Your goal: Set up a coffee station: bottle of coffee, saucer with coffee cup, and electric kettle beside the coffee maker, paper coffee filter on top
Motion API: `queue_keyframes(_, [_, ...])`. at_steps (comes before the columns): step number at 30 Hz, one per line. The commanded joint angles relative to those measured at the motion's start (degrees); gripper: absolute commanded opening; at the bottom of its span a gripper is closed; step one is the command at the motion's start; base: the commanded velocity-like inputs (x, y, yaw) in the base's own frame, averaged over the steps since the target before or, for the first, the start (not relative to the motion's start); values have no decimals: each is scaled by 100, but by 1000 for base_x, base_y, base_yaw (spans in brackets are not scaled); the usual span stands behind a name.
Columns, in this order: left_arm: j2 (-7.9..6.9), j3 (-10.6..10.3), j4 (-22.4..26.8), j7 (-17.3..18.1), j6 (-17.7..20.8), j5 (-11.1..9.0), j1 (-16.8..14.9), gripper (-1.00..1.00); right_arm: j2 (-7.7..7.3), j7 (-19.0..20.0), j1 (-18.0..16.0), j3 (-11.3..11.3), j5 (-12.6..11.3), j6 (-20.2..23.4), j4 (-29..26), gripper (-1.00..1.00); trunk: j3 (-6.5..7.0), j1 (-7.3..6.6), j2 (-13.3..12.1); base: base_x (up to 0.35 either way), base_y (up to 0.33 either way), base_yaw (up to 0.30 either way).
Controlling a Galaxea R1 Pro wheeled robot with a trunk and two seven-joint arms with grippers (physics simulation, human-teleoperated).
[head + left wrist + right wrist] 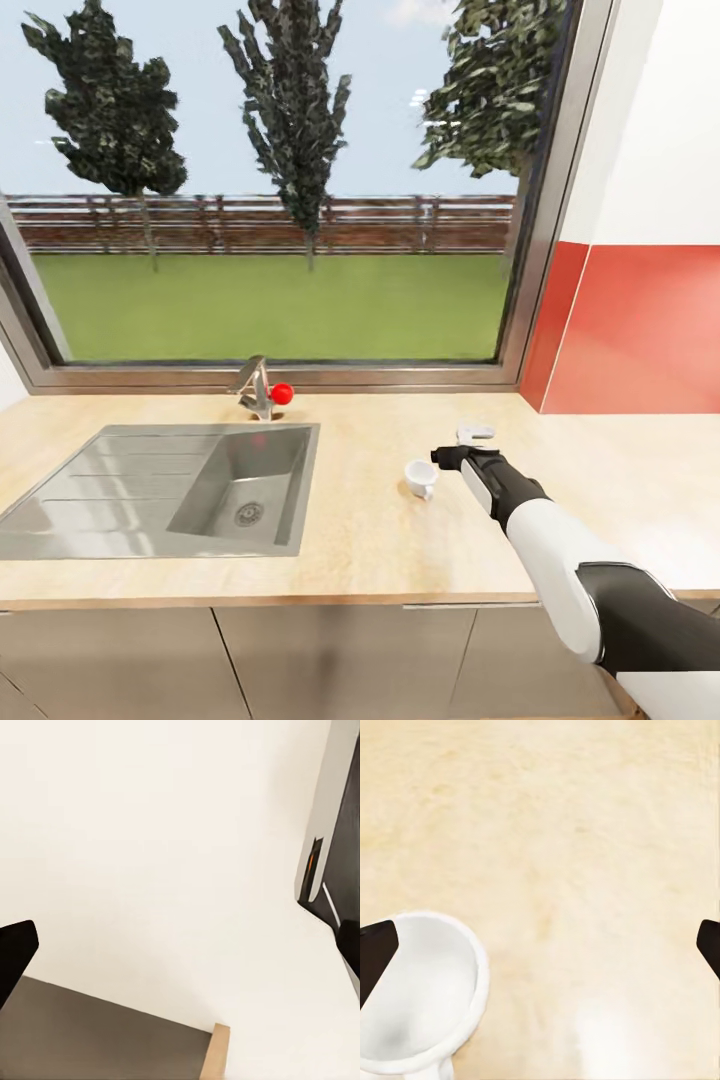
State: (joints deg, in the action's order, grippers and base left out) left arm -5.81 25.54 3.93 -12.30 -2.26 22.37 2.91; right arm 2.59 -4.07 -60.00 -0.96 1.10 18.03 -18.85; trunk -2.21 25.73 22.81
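Tan wood-look kitchen countertop (360,540) under the window, grey sink (170,490) inset well to the left of the right gripper (447,456). Right gripper hovers low over worktop, jaws spread wide, holding nothing; in wrist view its dark fingertips (375,952) sit at opp. edges. Coffee cup (420,478) stands upright on bare worktop just beside gripper, sink side, apart from it; wrist view has the cup's rim (424,1001) next to one fingertip. Left gripper: both dark fingertips (13,952) in view against white wall; jaws spread wide.
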Motion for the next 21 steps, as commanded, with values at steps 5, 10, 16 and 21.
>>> queue_keyframes(5, [1, 41, -5, -9, -19, 57, -1, 100, 4, -15, -3, -9, 4, -6, 119, 100, -11, 6, 11, 199, 0, 0])
queue_keyframes(10, [1, 43, -6, -9, -18, 57, -1, 100, 4, -14, -1, -9, 6, -264, 318, 100, -11, 6, 11, 17, 0, 0])
queue_keyframes(16, [1, 47, -6, -9, -15, 57, -1, 100, 4, -12, 4, -9, 6, -301, 477, 100, -11, 6, 11, 1, 0, 0])
queue_keyframes(21, [-3, 48, -6, -15, -20, 57, -1, 100, 4, -11, 6, -9, 11, -309, 523, 100, -11, 6, 11, 0, 0, 0])
